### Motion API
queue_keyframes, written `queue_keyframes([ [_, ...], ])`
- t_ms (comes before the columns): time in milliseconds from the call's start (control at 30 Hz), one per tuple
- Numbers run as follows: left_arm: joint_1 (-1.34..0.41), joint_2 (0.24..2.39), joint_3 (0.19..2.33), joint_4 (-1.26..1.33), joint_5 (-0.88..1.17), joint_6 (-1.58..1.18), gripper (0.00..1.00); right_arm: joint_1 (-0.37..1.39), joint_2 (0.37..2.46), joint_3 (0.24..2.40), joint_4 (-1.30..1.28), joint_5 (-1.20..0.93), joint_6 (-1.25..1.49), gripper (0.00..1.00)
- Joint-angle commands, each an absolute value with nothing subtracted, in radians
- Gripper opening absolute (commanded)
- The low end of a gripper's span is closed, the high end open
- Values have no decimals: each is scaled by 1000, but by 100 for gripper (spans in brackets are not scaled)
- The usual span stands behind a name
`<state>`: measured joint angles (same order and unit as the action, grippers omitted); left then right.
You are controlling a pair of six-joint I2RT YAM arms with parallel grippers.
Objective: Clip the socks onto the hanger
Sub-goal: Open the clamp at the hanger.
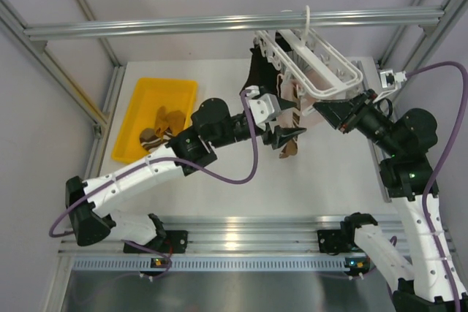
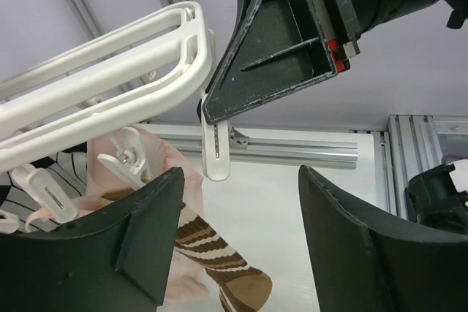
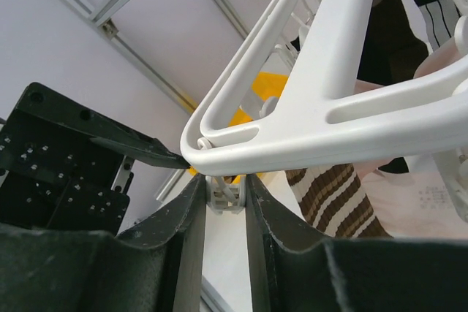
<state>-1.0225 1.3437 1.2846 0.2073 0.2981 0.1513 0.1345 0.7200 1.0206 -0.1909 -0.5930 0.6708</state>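
Left gripper (image 2: 240,173): jaws are standing wide apart, gripping nothing, hovering just under the near end of the hanger (image 3: 329,107).

Right gripper (image 3: 224,184): jaws are pinching close together on a white clip (image 3: 224,201) dangling from the corner of the frame.

The hanger is hanging by its hook (image 1: 307,20) from the aluminium bar (image 1: 183,25), above the far right of the tabletop (image 1: 292,188).

A brown striped sock (image 2: 219,261), a pale pink sock (image 2: 167,155) and a black sock (image 1: 257,74) are hanging from it.

More socks (image 1: 159,131) are lying in the yellow tray (image 1: 164,96), far left, well apart from both grippers.
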Motion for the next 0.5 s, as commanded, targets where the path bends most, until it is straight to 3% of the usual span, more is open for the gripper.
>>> queue_keyframes([
  [0, -1023, 1298, 1282, 181, 281, 156, 68, 138, 710, 1012, -109, -626, 690, 0],
  [467, -1028, 1447, 1454, 166, 219, 235, 60, 138, 721, 1009, -52, -703, 686, 0],
])
